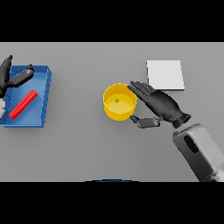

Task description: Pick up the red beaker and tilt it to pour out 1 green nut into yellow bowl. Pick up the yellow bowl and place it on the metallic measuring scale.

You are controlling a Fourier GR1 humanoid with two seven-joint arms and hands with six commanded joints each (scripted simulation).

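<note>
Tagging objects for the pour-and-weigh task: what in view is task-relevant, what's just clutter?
Task-relevant:
- yellow bowl
- green nut, lying in the bowl
- red beaker, lying in the tray
- metallic measuring scale
- right hand, open beside the bowl

Just there:
- blue tray
- left hand, over the tray

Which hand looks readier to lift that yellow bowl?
The right hand: its open fingers and thumb flank the yellow bowl. The left hand is far off, over the blue tray.
</note>
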